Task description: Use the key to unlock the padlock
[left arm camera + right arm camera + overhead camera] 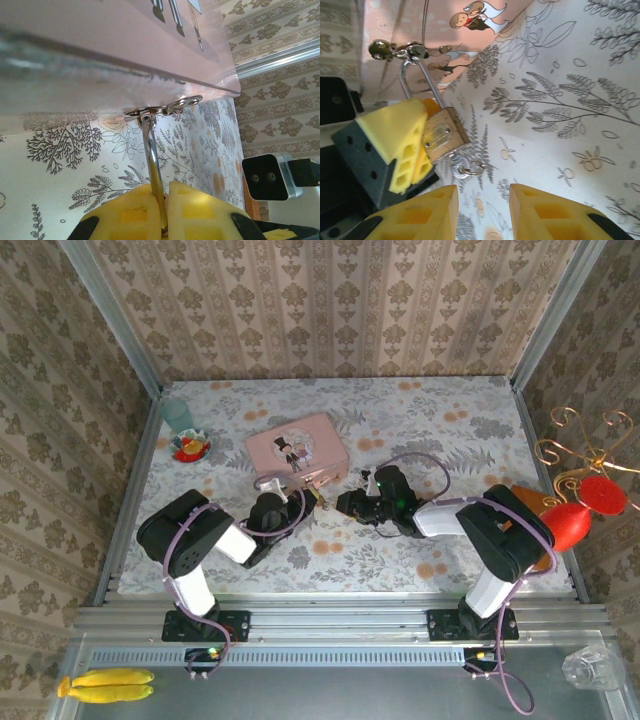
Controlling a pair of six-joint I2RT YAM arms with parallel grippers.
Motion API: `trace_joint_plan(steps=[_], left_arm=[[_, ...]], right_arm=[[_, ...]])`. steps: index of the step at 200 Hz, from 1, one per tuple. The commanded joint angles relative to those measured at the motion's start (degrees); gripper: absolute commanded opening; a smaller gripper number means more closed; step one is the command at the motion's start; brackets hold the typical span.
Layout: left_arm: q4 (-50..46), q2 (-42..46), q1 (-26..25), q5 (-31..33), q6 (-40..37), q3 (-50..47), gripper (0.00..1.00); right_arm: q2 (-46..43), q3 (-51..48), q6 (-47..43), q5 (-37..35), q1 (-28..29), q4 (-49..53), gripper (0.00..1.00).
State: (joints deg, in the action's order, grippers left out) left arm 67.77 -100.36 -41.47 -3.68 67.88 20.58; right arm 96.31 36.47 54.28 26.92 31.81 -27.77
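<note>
The small brass padlock [442, 134] hangs by its thin silvery shackle [418, 75] from the hasp [160, 108] on the front of the pink tin [297, 452]. My left gripper [161, 187] is shut on the padlock, its yellow fingers [395, 135] clamped on the shackle, and the body hangs below them. A silver key [459, 167] with a small ring [476, 167] sticks out of the padlock's underside. My right gripper [483, 192] stands open just short of the key, with nothing between its fingers. From above, both grippers [303, 497] [345, 504] meet in front of the tin.
A teal cup [178, 414] and a small dish of red things [190, 447] stand at the back left. Red ornaments on a gold wire stand [585, 505] sit by the right wall. Patterned walls close in the floral tabletop [440, 420] on three sides.
</note>
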Motion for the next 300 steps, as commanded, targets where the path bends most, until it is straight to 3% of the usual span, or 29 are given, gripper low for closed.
trace_joint_plan(steps=[1, 46, 82, 145, 263, 280, 300], left_arm=[[2.28, -0.45, 0.12, -3.61, 4.27, -1.15, 0.0], [1.6, 0.24, -0.01, -3.66, 4.28, -1.18, 0.0], [0.83, 0.47, -0.43, -3.79, 4.42, -0.71, 0.0], [0.26, 0.6, -1.24, -4.18, 5.04, 0.08, 0.0], [0.68, 0.91, -1.68, -3.68, 5.33, 0.34, 0.0], [0.61, 0.69, -1.68, -3.92, 5.43, 0.58, 0.0], [0.61, 0.6, -1.77, -3.96, 5.42, 0.78, 0.0]], right_arm=[[-2.2, 2.04, -9.86, -4.63, 1.3, 10.38, 0.34], [-4.37, 6.73, -22.95, -15.1, 7.26, 21.48, 0.33], [-2.76, 8.19, -26.34, -17.06, 9.53, 20.3, 0.31], [-0.29, 13.68, -38.67, -28.31, 14.32, 24.93, 0.31], [7.19, 20.64, -42.43, -39.19, 16.36, 27.07, 0.32], [7.54, 20.95, -42.42, -39.42, 16.4, 26.73, 0.3], [8.31, 21.62, -42.17, -40.25, 16.53, 26.6, 0.19]])
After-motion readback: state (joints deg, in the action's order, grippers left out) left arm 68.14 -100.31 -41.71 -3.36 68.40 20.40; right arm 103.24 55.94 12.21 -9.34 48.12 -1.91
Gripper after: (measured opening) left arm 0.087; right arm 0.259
